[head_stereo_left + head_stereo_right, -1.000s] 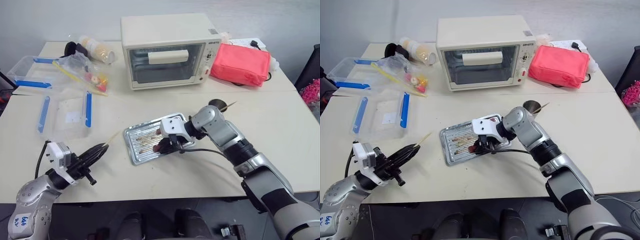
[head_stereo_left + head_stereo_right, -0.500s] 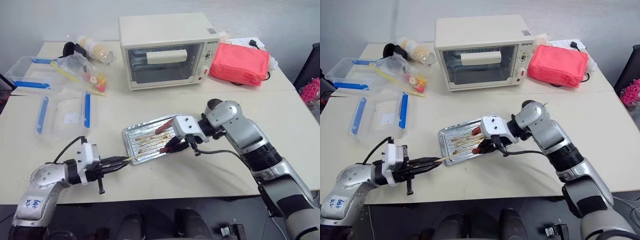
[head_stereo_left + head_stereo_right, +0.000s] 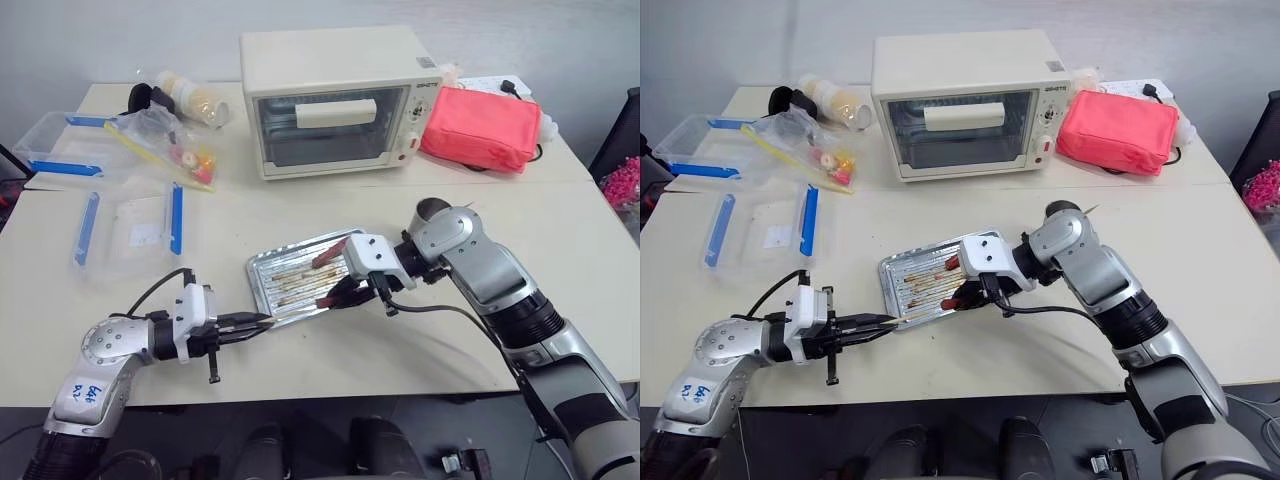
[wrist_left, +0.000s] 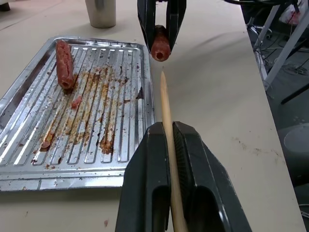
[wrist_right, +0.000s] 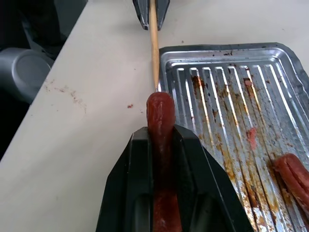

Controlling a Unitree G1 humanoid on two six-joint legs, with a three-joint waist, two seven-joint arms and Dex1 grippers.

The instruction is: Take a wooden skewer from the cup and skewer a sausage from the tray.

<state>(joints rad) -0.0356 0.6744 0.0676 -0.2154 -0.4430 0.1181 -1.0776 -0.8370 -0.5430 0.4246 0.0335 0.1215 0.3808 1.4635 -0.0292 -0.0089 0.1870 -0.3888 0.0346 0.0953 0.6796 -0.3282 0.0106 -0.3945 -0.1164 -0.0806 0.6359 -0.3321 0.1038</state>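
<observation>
At lower centre, the left gripper (image 4: 166,145) clamped the wooden skewer (image 4: 165,108) level, aimed at the sausage (image 5: 161,121) pinched lengthwise in the right gripper (image 5: 161,145) beside the tray (image 3: 262,275), so the point could enter endwise.

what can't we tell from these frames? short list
- Skewer tip to sausage: wooden skewer points at the held sausage; the right wrist view overlaps them, so contact or gap is unclear.
- Skewer's rear end: out of frame, both wrist views.
- Sausage's rear end: out of frame in the right wrist view.
- Cup: top cut off by the left wrist view's edge, contents unseen.
</observation>
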